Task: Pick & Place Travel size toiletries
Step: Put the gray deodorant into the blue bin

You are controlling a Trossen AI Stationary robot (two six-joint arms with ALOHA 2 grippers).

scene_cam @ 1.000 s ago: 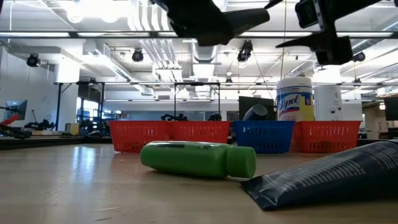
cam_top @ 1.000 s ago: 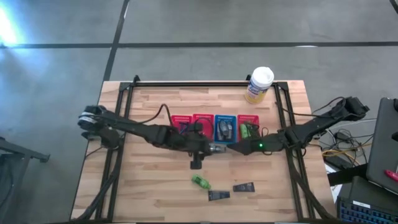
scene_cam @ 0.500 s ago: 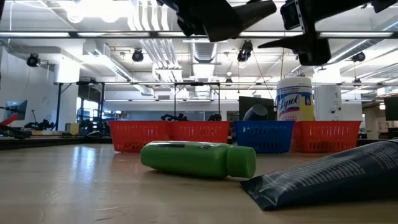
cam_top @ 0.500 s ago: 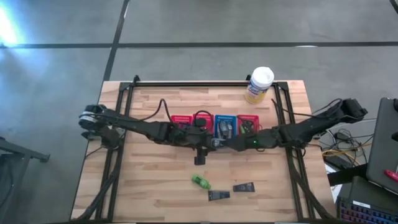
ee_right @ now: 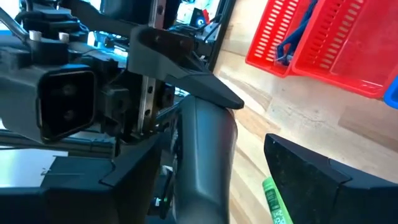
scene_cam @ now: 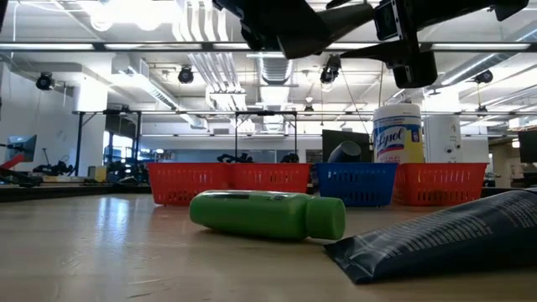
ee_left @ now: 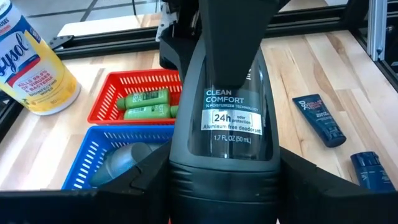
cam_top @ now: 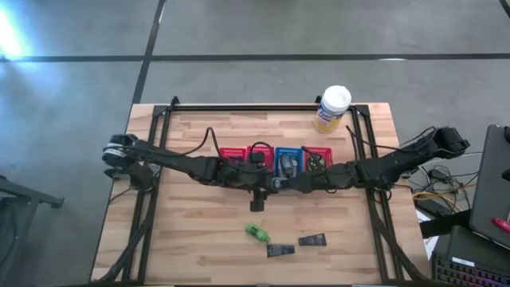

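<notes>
Hidden: in the high view both tools are overlapping above mid-tabletop point(cam_top: 199, 231), in front of the baskets, so jaws and load are hard to make out there. In the low view only the arms' dark undersides are showing, cut off by the top edge.
Cut off: a dark tube point(scene_cam: 445, 239) is running out of the low view's right edge. A second tube point(ee_left: 370, 169) is getting clipped in the left wrist view.
Unclear: sth blue is lying in a red basket point(ee_right: 336, 37); can't tell what. A grey rounded item is sitting in the blue basket point(ee_left: 81, 168), no label showing.
Left tool point(ee_left: 230, 174): pinching a grey deodorant point(ee_left: 233, 124) at its lower end, fingers pressing both sides. A dark part is covering the deodorant's far end.
Right tool point(ee_right: 211, 168): spread, straddling the same deodorant from the opp. side. A gap is showing at one finger; contact at the other can't be told.
Deodorant text: "CLEAN COMFORT", "24h", "Aluminum free deodorant", "1.7 FL OZ (50 mL)".
Canister point(ee_left: 28, 62): reading "Lysol"; standing at the tabletop's far edge, behind the baskets.
Loose items: a green bottle point(cam_top: 256, 233) is lying on its side near the front, w/ two tubes just beside it.
Binned: green bottles point(ee_left: 144, 104) are lying in the red basket next to the blue one.
</notes>
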